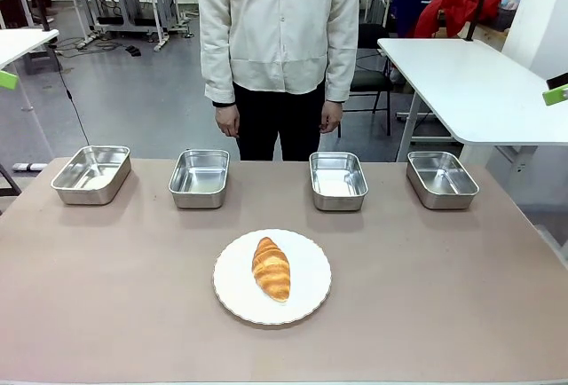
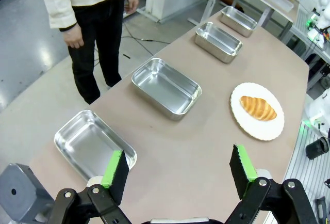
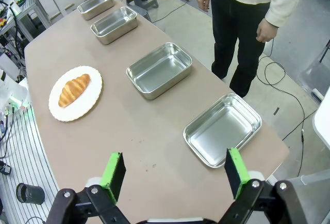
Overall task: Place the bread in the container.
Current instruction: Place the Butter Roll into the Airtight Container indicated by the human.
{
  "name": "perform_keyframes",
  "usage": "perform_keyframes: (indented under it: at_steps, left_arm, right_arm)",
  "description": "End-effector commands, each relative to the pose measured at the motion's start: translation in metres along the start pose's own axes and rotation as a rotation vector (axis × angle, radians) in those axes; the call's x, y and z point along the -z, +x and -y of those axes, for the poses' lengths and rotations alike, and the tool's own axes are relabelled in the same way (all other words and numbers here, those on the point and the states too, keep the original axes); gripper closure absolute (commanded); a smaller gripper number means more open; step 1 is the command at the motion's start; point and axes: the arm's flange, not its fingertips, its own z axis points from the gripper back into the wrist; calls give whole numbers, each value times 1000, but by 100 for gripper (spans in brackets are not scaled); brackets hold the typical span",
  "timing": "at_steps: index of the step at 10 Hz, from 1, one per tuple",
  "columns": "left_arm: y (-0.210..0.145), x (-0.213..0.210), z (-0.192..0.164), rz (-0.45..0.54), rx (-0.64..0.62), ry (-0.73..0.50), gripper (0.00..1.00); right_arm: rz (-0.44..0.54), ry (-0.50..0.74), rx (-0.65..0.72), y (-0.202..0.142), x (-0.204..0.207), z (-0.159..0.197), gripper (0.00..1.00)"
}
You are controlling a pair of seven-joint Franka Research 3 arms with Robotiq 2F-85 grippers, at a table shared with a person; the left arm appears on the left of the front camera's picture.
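Plainly, nothing of the task had been done yet. The croissant [image 1: 272, 268] lay lengthwise in the middle of the round white plate [image 1: 232, 301], with no gripper or hand on it. Beyond the plate, across the brown table [image 1: 106, 296], four stainless-steel pans stood in a row. The two inner pans [image 1: 200, 176] [image 1: 338, 179] sat nearer the plate, one to either side of its far edge. The two outer pans [image 1: 91, 173] [image 1: 442, 178] sat farther out from the plate. All four were empty, and nothing marked which one was meant.

The left gripper [image 2: 178, 154] hung high and well apart from the plate with its jaws spread wide and nothing between the green pads. The right gripper [image 3: 174, 157] hung likewise on the plate's other side, jaws parted and empty.

Farther from the plate than the pans, a person stood with both hands [image 1: 228, 121] [image 1: 331, 117] hanging at the sides. The fingers were loosely curled and held nothing.

By this reading the whole job remained. A pan had to be chosen, a gripper had to reach the plate and lift the croissant off it, and the bread had to be carried over and set inside the pan.
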Motion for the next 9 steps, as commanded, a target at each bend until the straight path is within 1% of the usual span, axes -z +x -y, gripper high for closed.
perform_keyframes:
  at_steps: [1, 9]
  left_arm:
    - [1, -1, 0, 6, 5, -2, 0]
    - [1, -1, 0, 6, 5, -2, 0]
  right_arm:
    - [14, 0, -6, 2, 0, 0, 0]
    - [14, 0, -6, 2, 0, 0, 0]
